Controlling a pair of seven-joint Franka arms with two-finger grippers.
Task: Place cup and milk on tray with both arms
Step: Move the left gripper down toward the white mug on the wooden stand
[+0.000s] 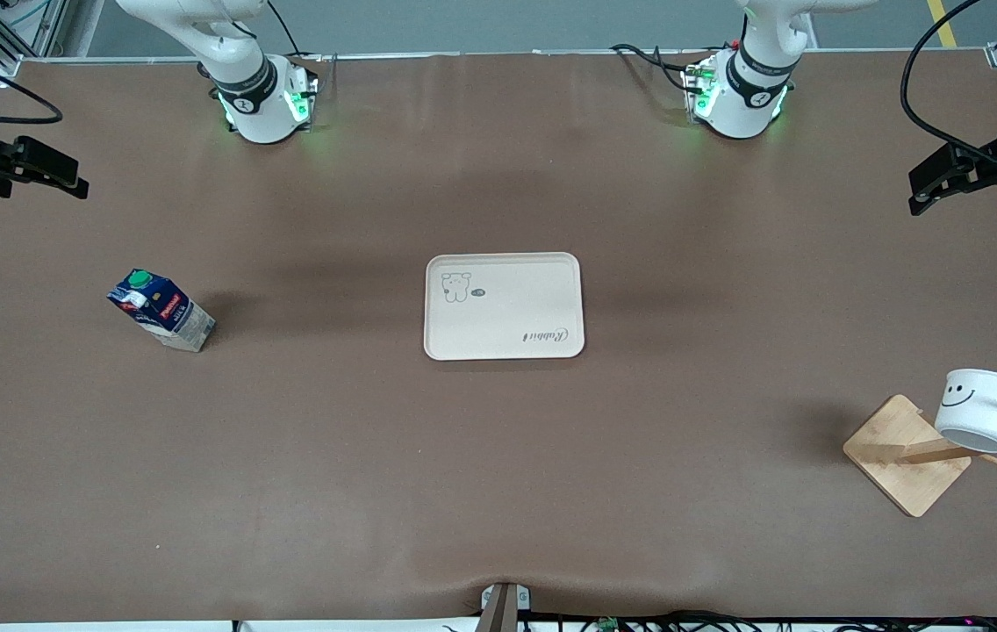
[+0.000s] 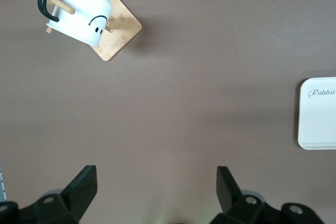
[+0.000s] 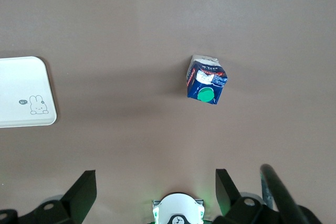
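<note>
The cream tray (image 1: 504, 305) lies flat mid-table with nothing on it. The dark-blue milk (image 1: 161, 309) stands toward the right arm's end of the table. The white smiley cup (image 1: 981, 408) hangs by its black handle on a peg of a wooden rack at the left arm's end. My right gripper (image 1: 75, 178) hangs open and empty in the air over the right arm's end. In the right wrist view (image 3: 156, 187) it shows the milk (image 3: 206, 81) and the tray (image 3: 23, 93). My left gripper (image 1: 915, 193) hangs open and empty over the left arm's end. In the left wrist view (image 2: 156, 184) it shows the cup (image 2: 79, 11) and the tray (image 2: 317, 114).
The wooden rack's square base (image 1: 902, 456) sits under the cup, nearer the front camera than the tray, and also shows in the left wrist view (image 2: 121, 32). The two arm bases (image 1: 261, 101) (image 1: 740, 96) stand along the table edge farthest from the front camera.
</note>
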